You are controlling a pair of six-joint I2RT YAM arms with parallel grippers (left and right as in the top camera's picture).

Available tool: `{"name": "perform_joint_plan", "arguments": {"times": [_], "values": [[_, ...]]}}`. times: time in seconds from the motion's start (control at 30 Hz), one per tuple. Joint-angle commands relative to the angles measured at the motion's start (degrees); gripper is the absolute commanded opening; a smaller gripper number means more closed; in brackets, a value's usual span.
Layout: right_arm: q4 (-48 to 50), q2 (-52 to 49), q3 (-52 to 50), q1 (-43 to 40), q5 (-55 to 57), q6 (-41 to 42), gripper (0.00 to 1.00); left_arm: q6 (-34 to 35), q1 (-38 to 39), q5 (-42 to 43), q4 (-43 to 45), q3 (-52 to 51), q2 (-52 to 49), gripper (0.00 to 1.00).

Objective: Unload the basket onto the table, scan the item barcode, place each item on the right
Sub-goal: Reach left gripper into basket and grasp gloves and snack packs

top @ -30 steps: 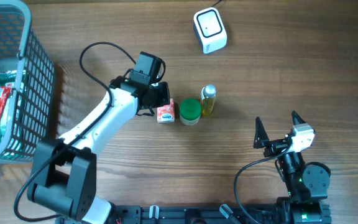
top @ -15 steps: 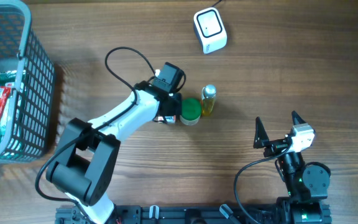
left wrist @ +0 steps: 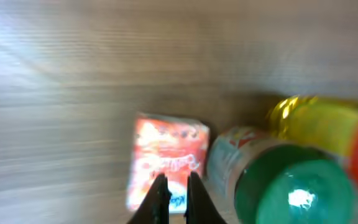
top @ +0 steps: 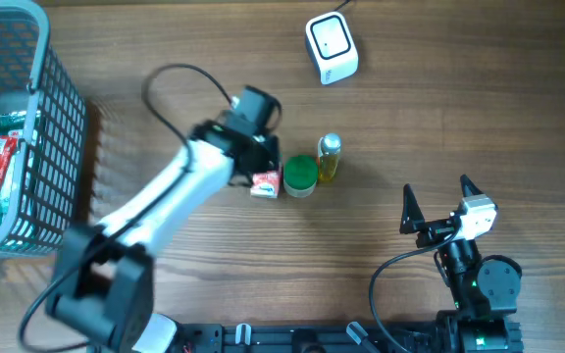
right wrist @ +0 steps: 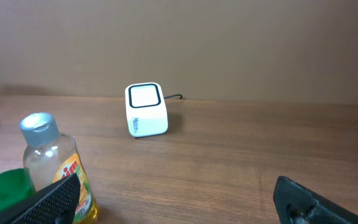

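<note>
- While the basket (top: 62, 147) is sitting well to the left of it, the left pincer (left wrist: 176, 182) is hovering with its fingers pressed together, gripping nothing.
- The right pincer (top: 436, 186) is idling with its fingers spread wide.
- The scanner (top: 332, 47) is sitting well ahead of it.
- The yellow bottle (top: 330, 162) and green-lidded jar (top: 300, 176) are standing beside the red carton (top: 265, 183), which is lying right at the left pincer's tips.

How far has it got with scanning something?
Nothing looks scanned yet. The left gripper, shut and empty, hangs over the small red carton; the right gripper stands open. Left: grasp an item and show its barcode to the white box scanner.
</note>
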State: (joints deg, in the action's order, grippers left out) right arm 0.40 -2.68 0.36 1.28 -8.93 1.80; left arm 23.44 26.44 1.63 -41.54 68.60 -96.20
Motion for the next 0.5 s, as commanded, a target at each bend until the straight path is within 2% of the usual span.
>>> {"name": "perform_joint_plan", "arguments": {"times": [0.0,0.07,0.13,0.17,0.2,0.27,0.47], "values": [[0.2,0.13,-0.07,-0.28,0.09,-0.17,1.0,-7.1,-9.33,-4.7,-7.93,17.64,5.66,0.08],[0.2,0.13,-0.07,-0.28,0.09,-0.17,1.0,-12.41,-15.32,-6.82,-11.43,28.61,5.73,0.27],[0.2,0.13,-0.07,-0.28,0.09,-0.17,1.0,-17.9,-23.39,-7.74,-11.91,38.93,5.73,0.54],[0.2,0.13,-0.07,-0.28,0.09,-0.2,1.0,-19.45,-26.29,-7.74,-11.89,41.77,5.73,0.59],[0.2,0.13,-0.07,-0.28,0.09,-0.2,1.0,-20.83,-30.08,-7.74,-11.58,44.46,5.73,0.63],[0.2,0.13,-0.07,-0.28,0.09,-0.2,1.0,-21.79,-37.97,-7.78,-10.95,47.3,5.79,0.6],[0.2,0.13,-0.07,-0.28,0.09,-0.17,1.0,-28.39,-58.42,-7.69,-13.75,47.45,3.15,0.72]]}}
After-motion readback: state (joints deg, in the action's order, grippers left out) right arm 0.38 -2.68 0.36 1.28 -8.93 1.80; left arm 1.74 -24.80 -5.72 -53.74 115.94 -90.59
